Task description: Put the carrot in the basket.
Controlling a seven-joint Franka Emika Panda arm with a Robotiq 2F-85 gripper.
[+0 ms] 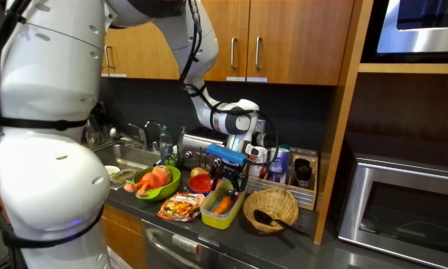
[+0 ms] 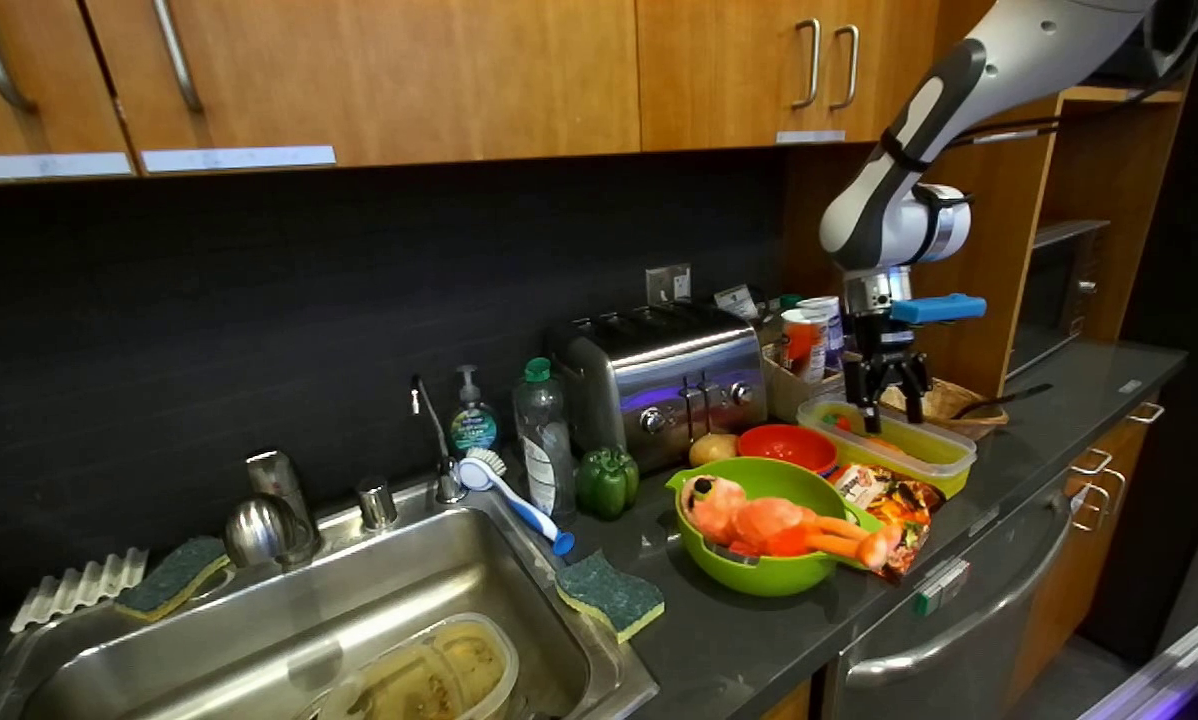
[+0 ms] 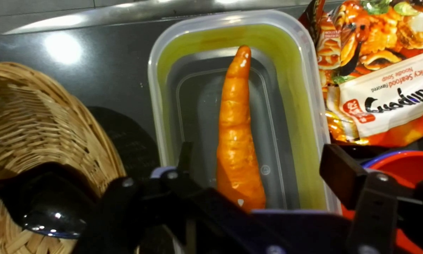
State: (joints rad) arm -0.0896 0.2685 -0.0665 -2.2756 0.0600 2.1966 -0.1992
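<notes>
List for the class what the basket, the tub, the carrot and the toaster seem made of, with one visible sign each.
Basket: apparently wicker, slightly shiny; tan strands interlace.
Tub: probably smooth plastic; its walls look translucent.
Carrot: glossy, perhaps a real vegetable, perhaps plastic; its ringed creases would fit either.
Toaster: likely steel, satin-bright; its silvery front reflects light.

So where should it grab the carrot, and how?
I'd take the carrot from above, around its middle toward the thicker end, since it tapers to the tip. It lies lengthwise in the tub, with room for the gripper along both long sides; the tub would likely block a sideways approach.
</notes>
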